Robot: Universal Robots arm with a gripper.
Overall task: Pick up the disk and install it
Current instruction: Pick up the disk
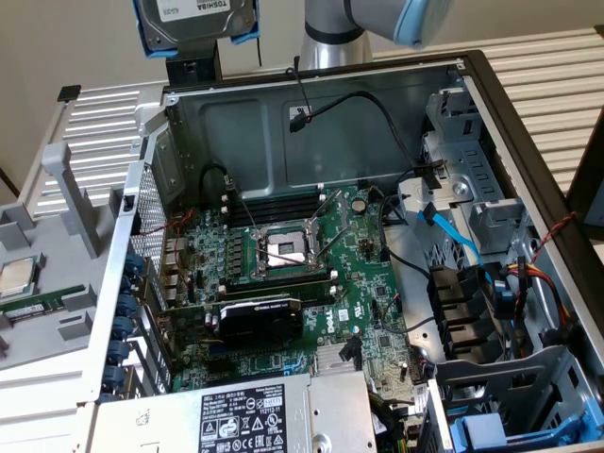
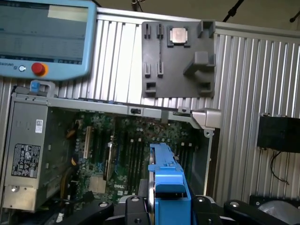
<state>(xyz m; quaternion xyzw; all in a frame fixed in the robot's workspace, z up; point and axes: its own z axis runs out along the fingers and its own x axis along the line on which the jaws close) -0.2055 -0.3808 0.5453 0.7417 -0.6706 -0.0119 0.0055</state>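
The disk point(image 1: 196, 17), a silver-grey drive with a white Toshiba label in a blue carrier, hangs in the air above the back left corner of the open computer case point(image 1: 469, 66) in the exterior view. A black object behind the case point(image 1: 194, 64) shows just beneath it. In the wrist view the blue carrier of the disk point(image 2: 165, 168) stands edge-on between the black fingers point(image 2: 133, 206), and my gripper point(image 2: 168, 208) is shut on it. Below it lies the motherboard point(image 2: 126, 150).
Inside the case are the motherboard point(image 1: 283, 245), loose black and blue cables point(image 1: 453, 231), metal drive bays point(image 1: 472, 208) on the exterior view's right, and another blue carrier point(image 1: 491, 429) at the lower right. A grey tray point(image 1: 57, 236) holds a CPU chip point(image 1: 17, 276). A teach pendant point(image 2: 44, 35) lies nearby.
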